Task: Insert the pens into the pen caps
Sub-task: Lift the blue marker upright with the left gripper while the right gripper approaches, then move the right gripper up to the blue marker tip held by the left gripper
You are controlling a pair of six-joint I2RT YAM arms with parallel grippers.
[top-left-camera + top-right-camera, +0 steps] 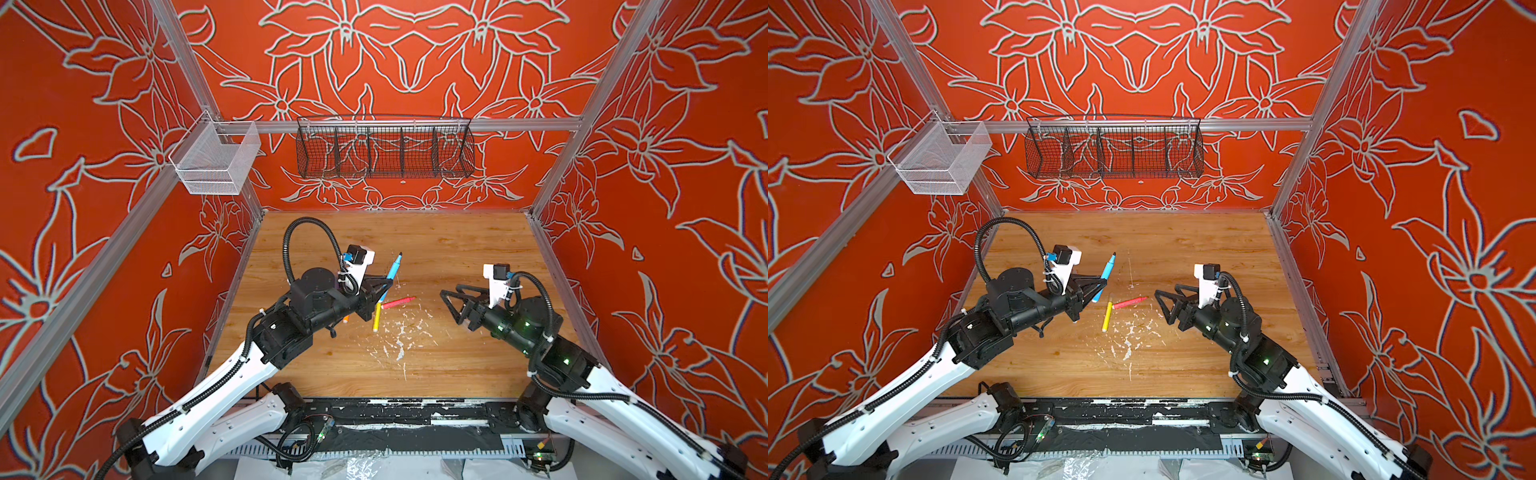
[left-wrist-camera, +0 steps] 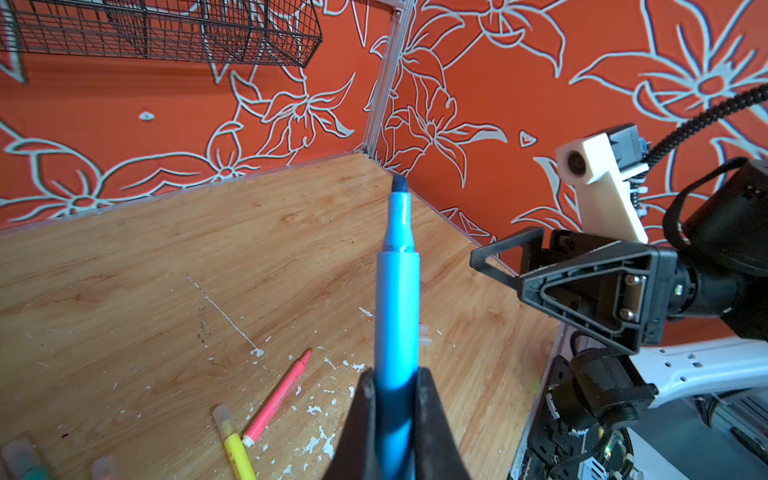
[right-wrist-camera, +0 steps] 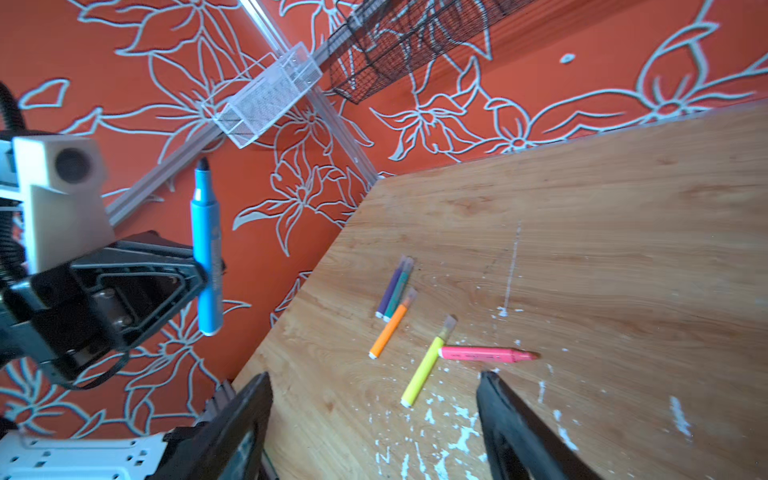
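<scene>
Left wrist view: the left gripper (image 2: 397, 388) pinches a smooth blue pen (image 2: 397, 291), its dark rounded tip at twelve o'clock and its lower barrel hidden in the grip. The right gripper (image 3: 376, 378) stands spread.

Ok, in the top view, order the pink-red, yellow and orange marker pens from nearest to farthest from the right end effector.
From the right end effector, in a top view:
1. Pink-red marker pen: middle of the wooden table, tip toward it.
2. Yellow marker pen: just left of the pink-red one's white end.
3. Orange marker pen: farthest left, mostly hidden under the left arm.
</scene>
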